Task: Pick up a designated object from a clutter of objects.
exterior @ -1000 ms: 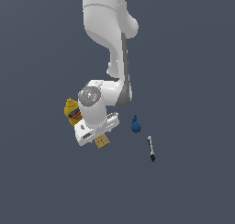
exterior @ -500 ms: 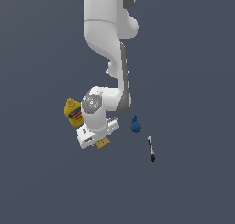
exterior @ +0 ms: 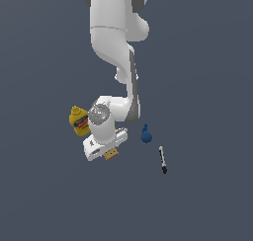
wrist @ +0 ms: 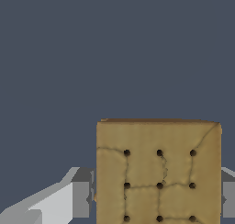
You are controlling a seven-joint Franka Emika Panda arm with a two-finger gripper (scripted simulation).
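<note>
Cracker block [wrist: 158, 172] fills the near part of my wrist view: a flat tan-brown square with a grid of dark dots and faint cracks on its face, sitting between the two grey fingers [wrist: 81, 199] of the gripper [wrist: 158, 198]. One finger shows at each side edge of the block, right against it, so I read the gripper as clamped on the block, though the actual contact faces are hidden behind it. Beyond the block the wrist view shows only plain dark grey ground. In the exterior view the gripper [exterior: 105, 151] hangs under the white arm [exterior: 116, 47], and a small tan corner of the block [exterior: 111, 154] pokes out from below the hand; whether it rests on the ground or is off it I cannot tell. Just beside the hand, toward the exterior view's left, stands the yellow mustard bottle [exterior: 78, 120]. On the exterior view's right lies the blue pear-shaped thing [exterior: 146, 134], near the wrist, and further right the thin black-and-white marker [exterior: 162, 159], apart from both. Lemon hidden or out of sight.
</note>
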